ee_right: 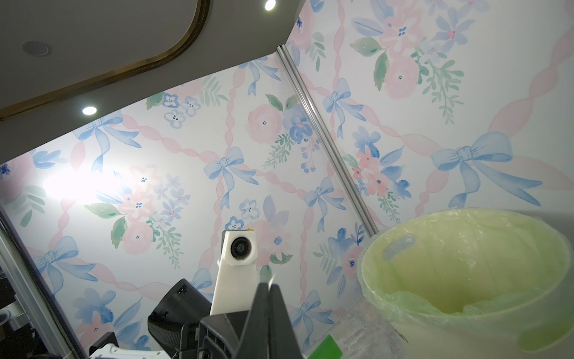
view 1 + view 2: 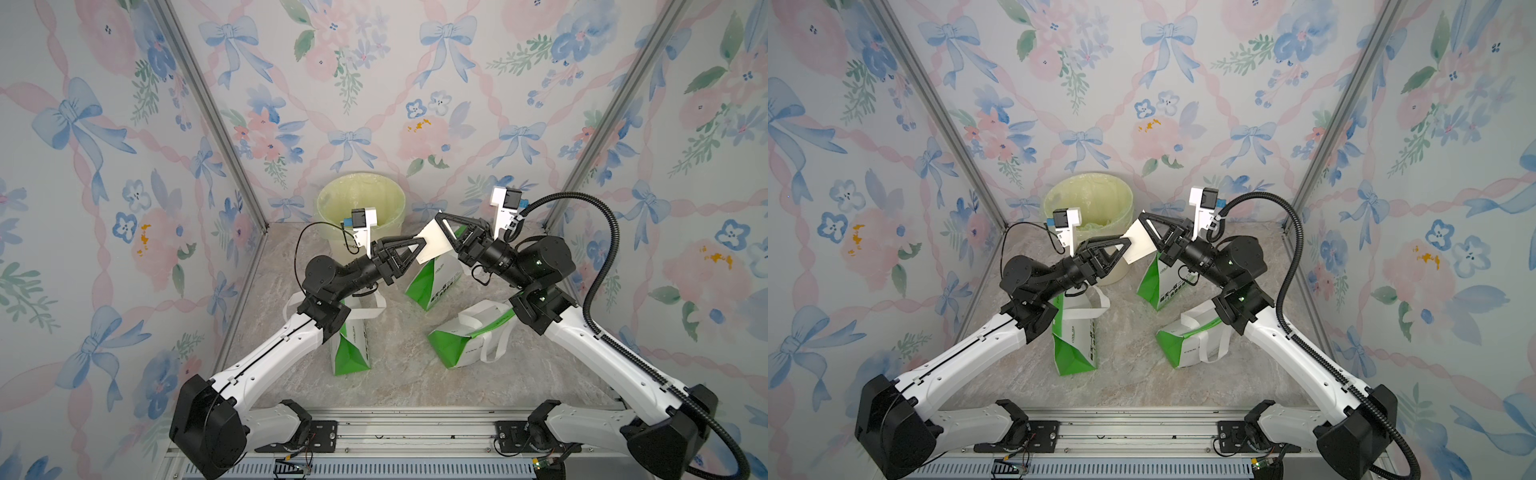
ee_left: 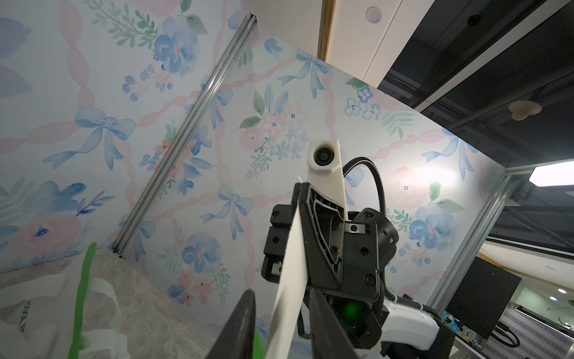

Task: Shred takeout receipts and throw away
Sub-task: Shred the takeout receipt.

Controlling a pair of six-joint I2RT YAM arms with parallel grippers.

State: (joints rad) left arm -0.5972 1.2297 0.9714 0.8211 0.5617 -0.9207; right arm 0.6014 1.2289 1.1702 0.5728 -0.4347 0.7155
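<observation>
A white takeout receipt (image 2: 436, 243) (image 2: 1140, 245) hangs in the air above the table, in front of the bin. My right gripper (image 2: 441, 217) (image 1: 267, 284) is shut on its far edge; only a sliver of paper shows past the tips in the right wrist view. My left gripper (image 2: 420, 244) (image 3: 281, 298) reaches in from the opposite side. Its jaws stand on either side of the receipt (image 3: 292, 279), with a gap still showing between one finger (image 3: 245, 317) and the paper.
A pale bin with a yellow-green liner (image 2: 360, 195) (image 1: 466, 279) stands at the back wall. Three green-and-white bags with white loop handles sit on the marble table: one under the left arm (image 2: 349, 345), one upright below the grippers (image 2: 432, 278), one tipped over (image 2: 461, 340).
</observation>
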